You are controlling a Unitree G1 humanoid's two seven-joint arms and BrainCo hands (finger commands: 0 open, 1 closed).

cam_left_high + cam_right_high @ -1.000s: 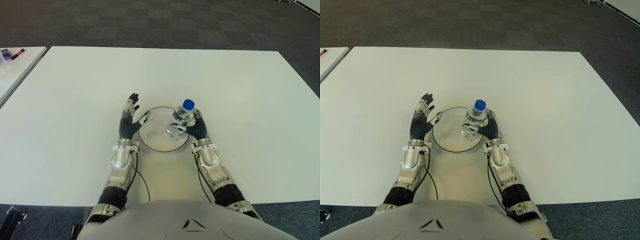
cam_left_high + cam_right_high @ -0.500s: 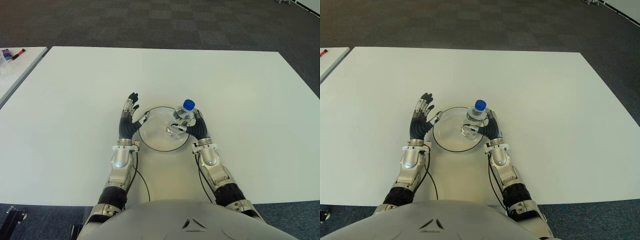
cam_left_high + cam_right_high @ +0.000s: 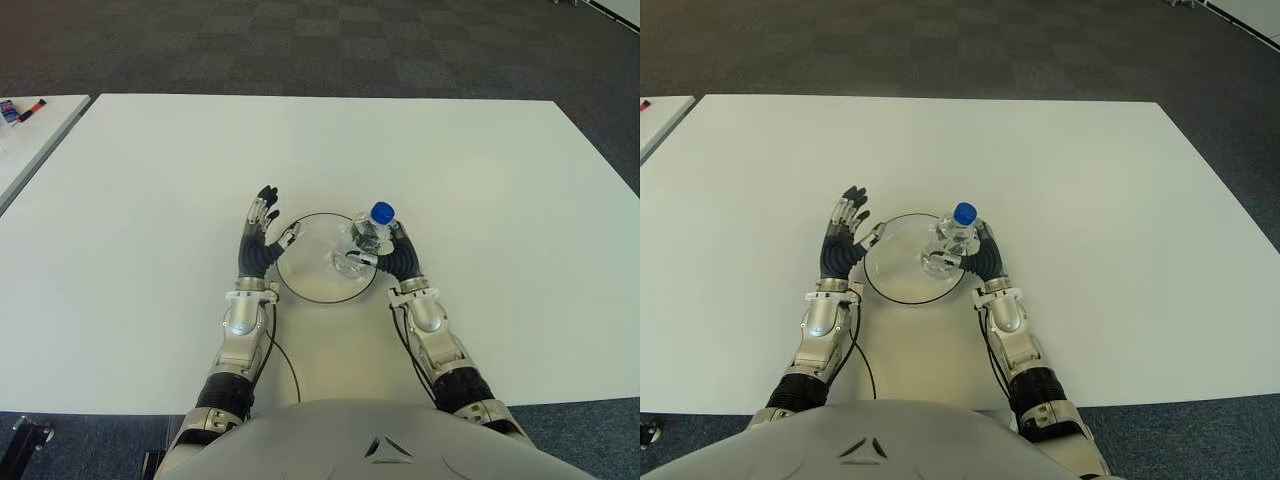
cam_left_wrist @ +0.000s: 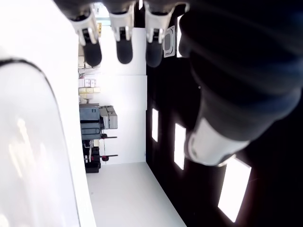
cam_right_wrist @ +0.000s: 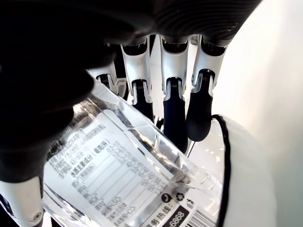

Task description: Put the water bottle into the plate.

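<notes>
- Over the right side of the plate (image 3: 310, 275), you see the clear water bottle (image 3: 366, 240) with its blue cap (image 3: 381, 212), tilted, its base low over the plate's inside.
- Your right hand (image 3: 392, 256) wraps the bottle, fingers (image 5: 173, 111) curled against its labelled side.
- Your left hand (image 3: 258, 235) shows just beside the plate's left rim, fingers spread, holding nothing.
- Everything is on a white table (image 3: 480, 190).

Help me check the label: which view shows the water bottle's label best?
The right wrist view: the water bottle fills it, with printed text readable inside the right hand. Both eye views show only its blue cap and clear body above the plate. The left wrist view misses it.
</notes>
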